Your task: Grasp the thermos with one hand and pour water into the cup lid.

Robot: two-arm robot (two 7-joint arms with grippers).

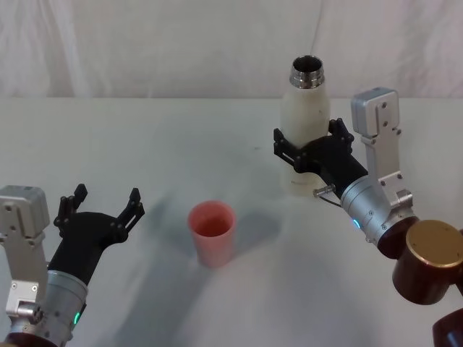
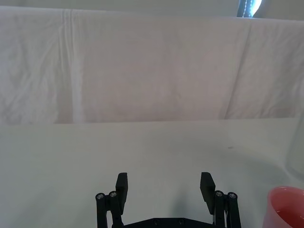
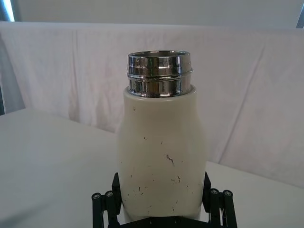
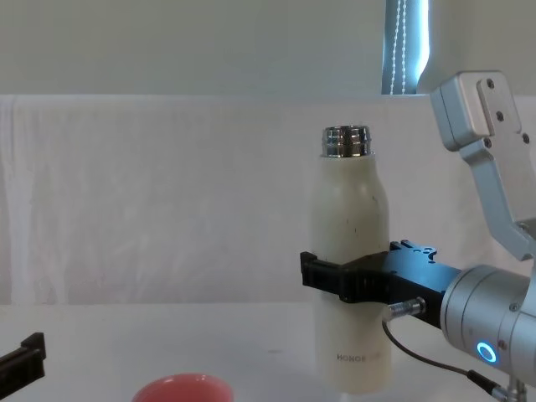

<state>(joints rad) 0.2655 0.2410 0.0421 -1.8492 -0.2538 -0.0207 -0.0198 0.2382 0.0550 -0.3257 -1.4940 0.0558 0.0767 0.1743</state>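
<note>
At two o'clock on the white table, the thermos stands upright, its steel neck open to the air. The right gripper is wrapped around its lower body, one black jaw on each side, pressed to the cream wall: clamped on the thermos. From the chest camera the bottle's base reads level with the tabletop, though whether it rests there or sits a hair above it can't be told. The right wrist camera looks straight up the speckled body to the shiny threaded rim, with finger linkages flanking the bottle at both sides.

Down at six o'clock, near the table's middle, sits the pink cup, upright, mouth up, well apart from the thermos and to its left. Its inside looks pink and flat; whether any water is in it can't be told.

Over at eight o'clock, the left gripper hangs low above the table with its jaws spread wide, nothing between them. The cup lies just to its right, not touching.
</note>
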